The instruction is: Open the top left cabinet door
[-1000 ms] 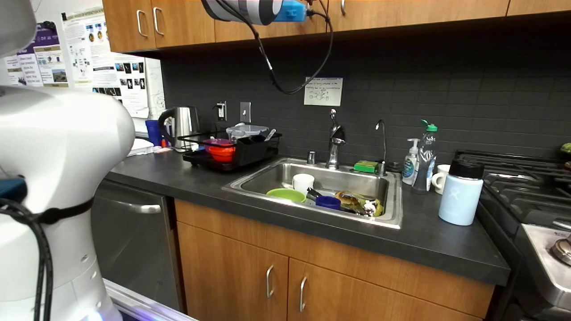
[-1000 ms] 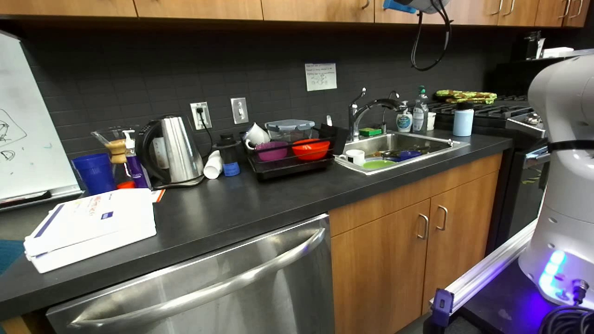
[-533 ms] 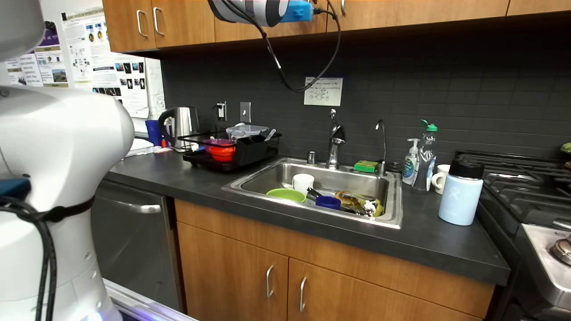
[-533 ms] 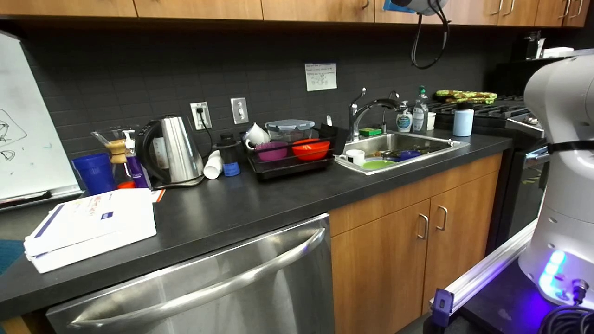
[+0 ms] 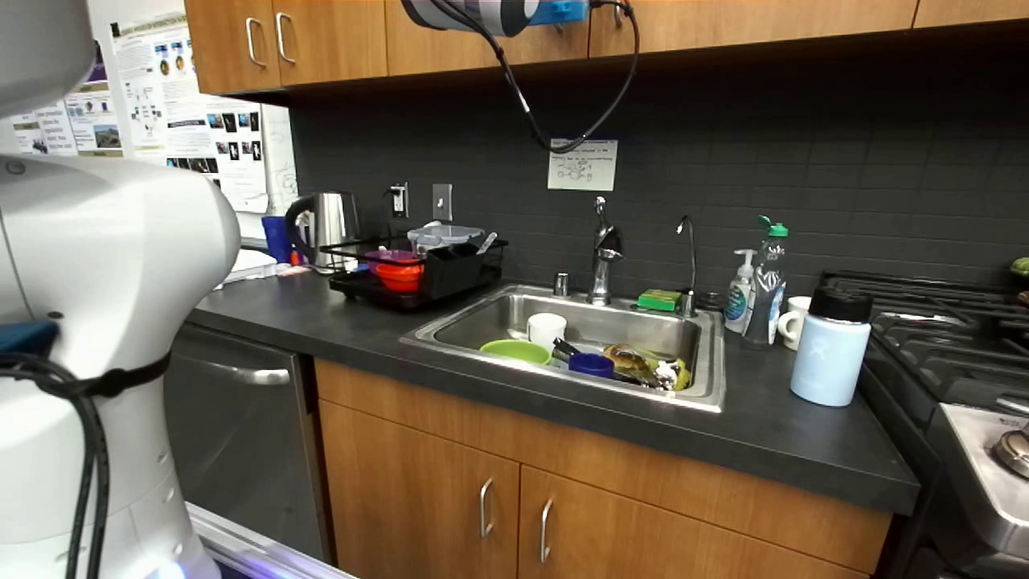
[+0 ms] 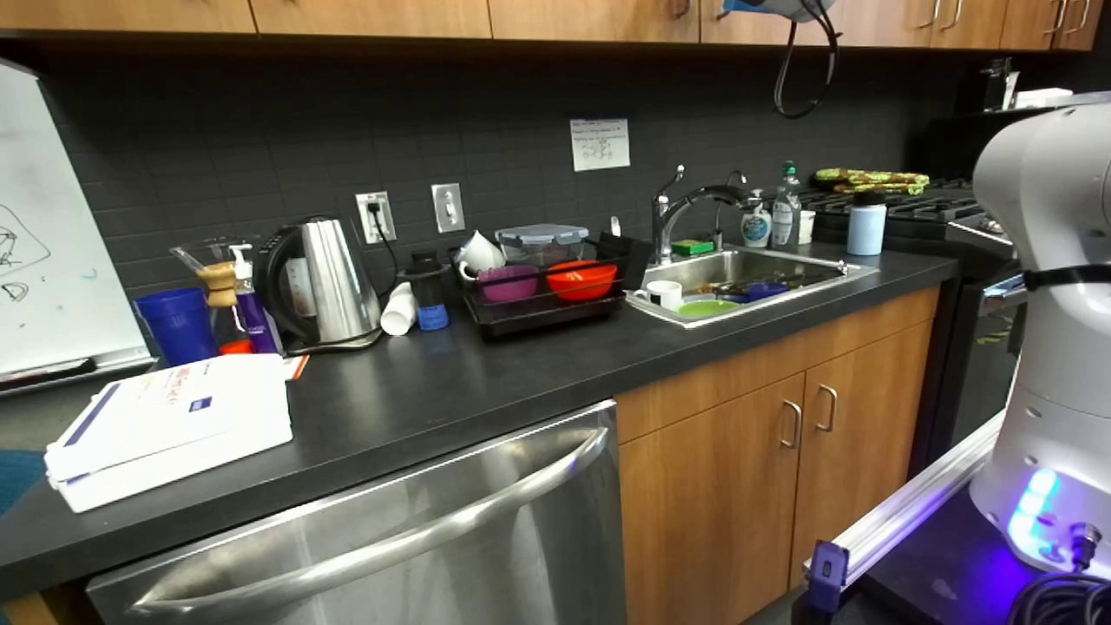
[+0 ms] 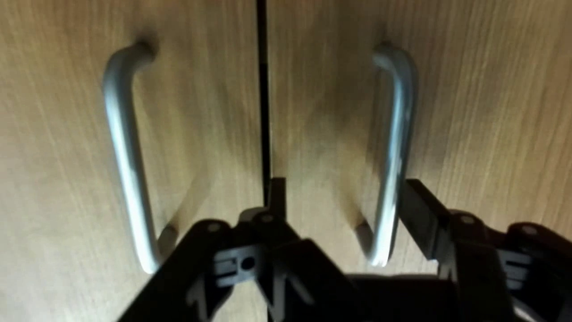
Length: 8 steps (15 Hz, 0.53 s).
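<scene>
One handle (image 7: 396, 147), at 3 o'clock in wrist view, lies between the spread fingers (image 7: 424, 219) of the pincer (image 7: 344, 197); nothing gripped, contact unclear. Tgt., top left cabinet door (image 7: 62, 147), presumably = closed panel at 9 o'clock of the seam (image 7: 264, 112); ID uncertain. Risks: (1) if so, wrong dr. gets pulled; (2) handle sits off-ctr., nr. 3 o'clock finger; closing may side-load it, causing slip.

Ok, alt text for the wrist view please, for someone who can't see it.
Open black robot hand, its fingers appearing on either side of a silver handle on the picture's right wooden cabinet door; contact unclear. Across a narrow dark gap, the left cabinet door has a matching handle.
</scene>
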Each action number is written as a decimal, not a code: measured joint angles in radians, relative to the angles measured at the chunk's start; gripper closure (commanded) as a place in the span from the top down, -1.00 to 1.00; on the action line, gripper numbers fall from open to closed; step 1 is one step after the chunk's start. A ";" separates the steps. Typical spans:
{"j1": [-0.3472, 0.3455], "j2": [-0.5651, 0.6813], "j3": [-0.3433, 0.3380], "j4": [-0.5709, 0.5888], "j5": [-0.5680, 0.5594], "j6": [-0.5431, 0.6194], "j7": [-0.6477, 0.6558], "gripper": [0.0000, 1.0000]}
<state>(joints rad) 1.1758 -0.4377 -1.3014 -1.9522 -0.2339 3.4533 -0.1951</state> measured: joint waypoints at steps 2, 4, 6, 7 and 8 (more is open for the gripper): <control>0.011 -0.003 -0.011 0.010 -0.002 -0.001 0.000 -0.57; 0.021 -0.003 -0.012 0.010 -0.002 -0.001 0.000 -0.77; 0.031 -0.003 -0.012 0.011 -0.002 -0.001 0.000 -1.00; 0.036 -0.003 -0.012 0.011 -0.002 -0.001 0.000 -1.00; 0.039 -0.003 -0.012 0.011 -0.002 0.000 0.000 -0.94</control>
<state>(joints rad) 1.2150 -0.4409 -1.3137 -1.9413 -0.2358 3.4531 -0.1950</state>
